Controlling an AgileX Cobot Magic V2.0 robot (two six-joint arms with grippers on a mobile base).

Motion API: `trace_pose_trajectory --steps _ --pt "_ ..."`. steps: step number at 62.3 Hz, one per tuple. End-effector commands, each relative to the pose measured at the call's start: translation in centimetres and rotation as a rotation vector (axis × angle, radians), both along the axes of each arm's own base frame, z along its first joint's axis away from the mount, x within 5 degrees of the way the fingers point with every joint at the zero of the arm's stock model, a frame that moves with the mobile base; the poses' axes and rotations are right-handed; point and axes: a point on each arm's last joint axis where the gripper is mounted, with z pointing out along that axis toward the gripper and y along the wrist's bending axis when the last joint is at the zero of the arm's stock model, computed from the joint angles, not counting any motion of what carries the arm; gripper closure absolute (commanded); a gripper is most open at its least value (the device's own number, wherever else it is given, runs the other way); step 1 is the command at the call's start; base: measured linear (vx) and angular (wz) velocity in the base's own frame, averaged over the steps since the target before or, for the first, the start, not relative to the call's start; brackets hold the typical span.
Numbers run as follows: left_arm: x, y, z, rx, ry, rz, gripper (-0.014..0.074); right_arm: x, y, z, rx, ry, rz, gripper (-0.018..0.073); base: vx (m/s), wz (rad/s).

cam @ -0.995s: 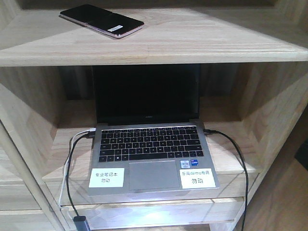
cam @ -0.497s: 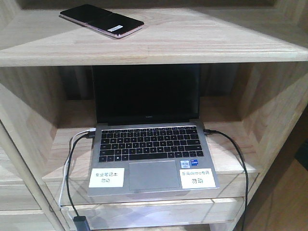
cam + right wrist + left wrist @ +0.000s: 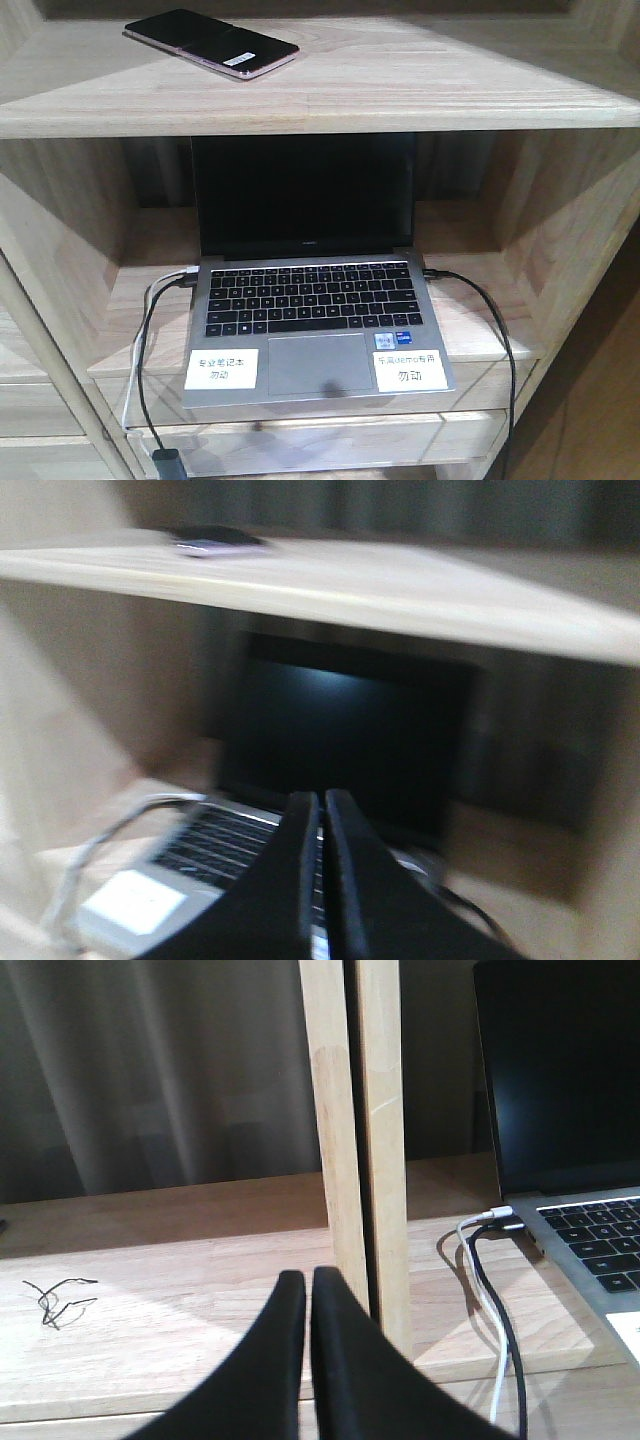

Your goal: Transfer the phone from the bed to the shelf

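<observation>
The phone point(image 3: 211, 44) lies flat near the back left corner of the top shelf point(image 3: 400, 100), free of both hands, so the transfer looks done. The left hand point(image 3: 308, 1295) and right hand point(image 3: 321, 815) are both pinched closed and empty. Only the front view shows the silver laptop point(image 3: 312, 300) whole on the plank below; the left wrist view catches a wooden upright point(image 3: 355, 1140), while the right wrist view is blurred.

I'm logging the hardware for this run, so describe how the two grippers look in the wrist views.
The left gripper has two matte black fingers that curve and taper to narrow tips, with smooth, unmarked surfaces. The right gripper looks the same: two slim, black, curved fingers, though that view is motion-blurred. No cables, labels or arm links show on either gripper.
</observation>
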Motion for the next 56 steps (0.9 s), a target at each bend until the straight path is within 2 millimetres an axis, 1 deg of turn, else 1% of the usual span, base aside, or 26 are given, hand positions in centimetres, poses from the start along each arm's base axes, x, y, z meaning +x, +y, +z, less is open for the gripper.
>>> trace_pose_trajectory --steps 1,13,20,31,41,47,56 --pt "-0.1 0.0 1.5 -0.011 -0.108 -0.002 0.0595 0.3 -0.6 1.3 0.026 -0.077 -0.075 0.0565 0.0 0.0" --pt "-0.1 0.0 1.5 -0.011 -0.108 -0.002 0.0595 0.0 -0.8 1.3 -0.022 -0.112 -0.08 0.0565 0.0 0.0" --pt "-0.1 0.0 1.5 -0.011 -0.108 -0.002 0.0595 -0.7 -1.2 0.2 0.003 -0.169 -0.1 0.0565 0.0 0.0" --pt "-0.1 0.0 1.5 -0.011 -0.108 -0.002 0.0595 -1.4 -2.2 -3.5 0.07 -0.198 -0.258 0.0565 0.0 0.0" --pt "-0.1 0.0 1.5 -0.011 -0.108 -0.002 0.0595 -1.8 -2.8 -6.7 0.073 -0.186 -0.388 0.0565 0.0 0.0" --pt "-0.1 0.0 1.5 -0.011 -0.108 -0.002 0.0595 -2.1 -3.0 -8.5 0.072 -0.194 -0.423 0.0565 0.0 0.0" --pt "-0.1 0.0 1.5 -0.011 -0.108 -0.002 0.0595 -1.2 -3.0 -11.3 0.073 -0.167 -0.422 0.0565 0.0 0.0"
